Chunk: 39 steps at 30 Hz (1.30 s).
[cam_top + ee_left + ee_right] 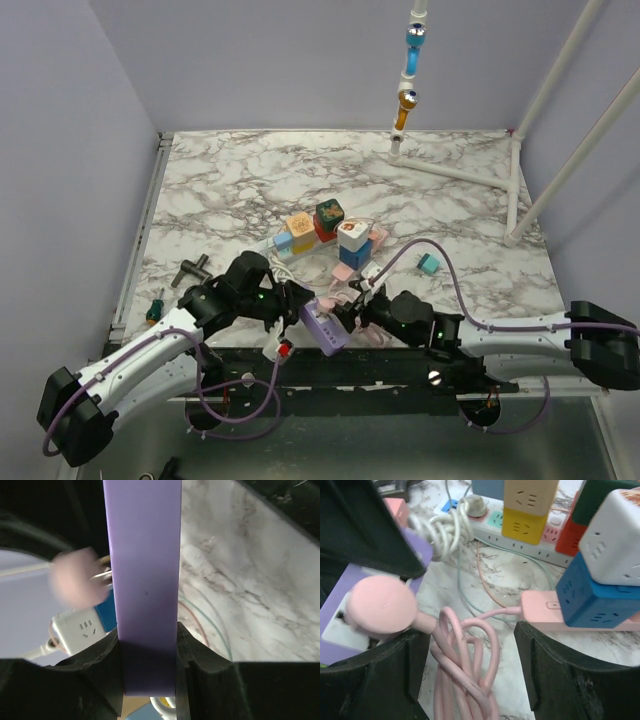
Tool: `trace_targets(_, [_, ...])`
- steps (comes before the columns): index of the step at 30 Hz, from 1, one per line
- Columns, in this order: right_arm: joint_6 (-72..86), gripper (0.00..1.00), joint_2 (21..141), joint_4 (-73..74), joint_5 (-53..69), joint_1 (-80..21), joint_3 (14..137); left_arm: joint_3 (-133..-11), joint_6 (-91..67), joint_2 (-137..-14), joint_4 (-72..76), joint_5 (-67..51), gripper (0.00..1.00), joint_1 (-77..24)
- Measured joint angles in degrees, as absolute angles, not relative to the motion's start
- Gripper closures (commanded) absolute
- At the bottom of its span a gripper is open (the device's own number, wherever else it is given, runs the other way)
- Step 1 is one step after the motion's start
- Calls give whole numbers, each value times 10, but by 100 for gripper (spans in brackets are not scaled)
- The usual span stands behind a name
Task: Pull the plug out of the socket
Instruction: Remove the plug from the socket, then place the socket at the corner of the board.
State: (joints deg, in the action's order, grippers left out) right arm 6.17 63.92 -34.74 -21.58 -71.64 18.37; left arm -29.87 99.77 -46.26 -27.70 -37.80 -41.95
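Note:
My left gripper (148, 655) is shut on the end of a purple socket strip (142, 570), which it holds near the table's front edge (323, 327). A round pink plug (75, 577) sits blurred against the strip's side, and its metal prongs (102, 573) show bare between plug and strip. In the right wrist view the plug (381, 605) lies over the strip's white face (335, 625), just above my left finger. My right gripper (470, 645) is open, jaws wide apart. Only the coiled pink cord (465, 665) lies between its fingers.
A pink power strip (555, 612) carries blue and white cube sockets (592, 595). To their left stand a white strip with a yellow cube (527, 510) and a coiled white cable (445, 527). A screwdriver (153, 308) lies front left, a teal block (429, 263) to the right.

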Motion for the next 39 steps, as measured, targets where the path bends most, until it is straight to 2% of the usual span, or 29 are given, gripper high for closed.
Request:
trace_targets(2, [61,11,616,-298,-231,-712,197,-293,1009,-462,-287,-379,100,-421])
trace_targets(4, [67,9,576,-262,-248,-703,214,-274,1024,-458,-297,-379,100,-427])
trace_targets(8, [94,8,520,-189,-259,-695,280,-225,1056,-454,-293,-365,100,-432])
trace_targets(15, [147,11,536,-65,-259,-695,335,-202,1080,-467,-263,-331,100,-434])
trace_targets(29, [232,27,775,-46,-237,-695,348,-159,1035,-444,-221,-272,100,-435])
trace_targets(33, [250,30,803,-60,-228,-695,353,-158,992,-461,-199,-254,100,-435])
trace_targets(39, [256,46,814,-62,-217,-695,355,-164,936,-499,-161,-241,100,-424])
